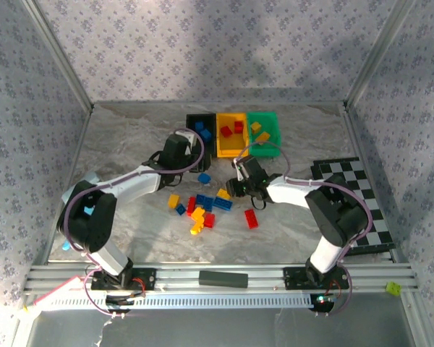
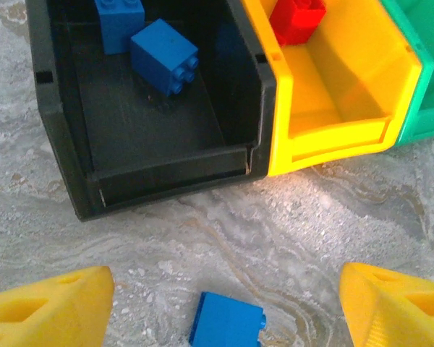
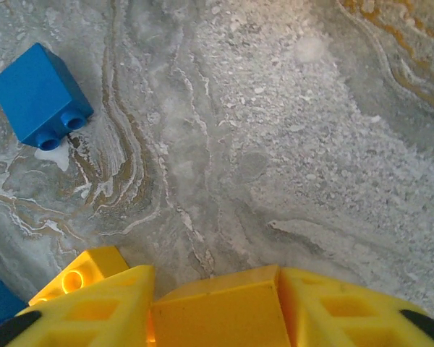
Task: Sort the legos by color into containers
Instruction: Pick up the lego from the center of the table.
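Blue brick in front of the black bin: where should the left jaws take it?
Take the blue brick across its flat front and back faces, coming straight down. It lies alone on the table, short of the black bin, between the jaws of the open left gripper. It sits nearly crosswise to the jaws, so a large wrist twist would probably square the grip.

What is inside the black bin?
Two blue bricks lie toward the back of the black bin; the front of its floor is bare. Its far end runs past the left wrist view's top edge; the top view shows only the two blue bricks there.
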Controlling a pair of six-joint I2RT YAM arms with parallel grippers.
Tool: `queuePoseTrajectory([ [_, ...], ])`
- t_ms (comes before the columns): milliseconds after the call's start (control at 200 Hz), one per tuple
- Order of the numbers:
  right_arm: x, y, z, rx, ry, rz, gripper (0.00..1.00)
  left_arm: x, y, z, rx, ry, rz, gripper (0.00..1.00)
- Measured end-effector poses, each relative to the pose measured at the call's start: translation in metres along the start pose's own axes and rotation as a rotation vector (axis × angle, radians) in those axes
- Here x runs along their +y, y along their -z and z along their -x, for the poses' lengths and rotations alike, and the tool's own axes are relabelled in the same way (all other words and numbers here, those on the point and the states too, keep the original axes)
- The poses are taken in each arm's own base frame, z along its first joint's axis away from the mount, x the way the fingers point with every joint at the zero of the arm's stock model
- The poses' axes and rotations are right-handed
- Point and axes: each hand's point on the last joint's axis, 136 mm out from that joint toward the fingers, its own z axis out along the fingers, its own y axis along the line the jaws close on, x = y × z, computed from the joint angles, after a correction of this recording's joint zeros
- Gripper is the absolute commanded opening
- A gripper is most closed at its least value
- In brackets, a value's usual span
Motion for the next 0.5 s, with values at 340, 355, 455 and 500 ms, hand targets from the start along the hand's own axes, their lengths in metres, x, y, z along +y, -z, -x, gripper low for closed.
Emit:
queuePoseTrajectory([
  [340,-0.009,0.014,0.006,-0.030,-0.010,-0.024,0.40,0.017,0.020,-0.017,-0.003,-0.037,0.030,0.81],
  [355,-0.010,0.016,0.008,-0.036,-0.012,-0.027,0.40,0.018,0.021,-0.016,-0.008,-0.037,0.032,0.81],
  [455,-0.021,0.031,0.025,-0.077,-0.024,-0.058,0.40,0.027,0.025,-0.020,-0.013,-0.032,0.044,0.81],
  [500,-0.027,0.037,0.036,-0.094,-0.028,-0.075,0.40,0.031,0.024,-0.024,-0.006,-0.029,0.052,0.81],
])
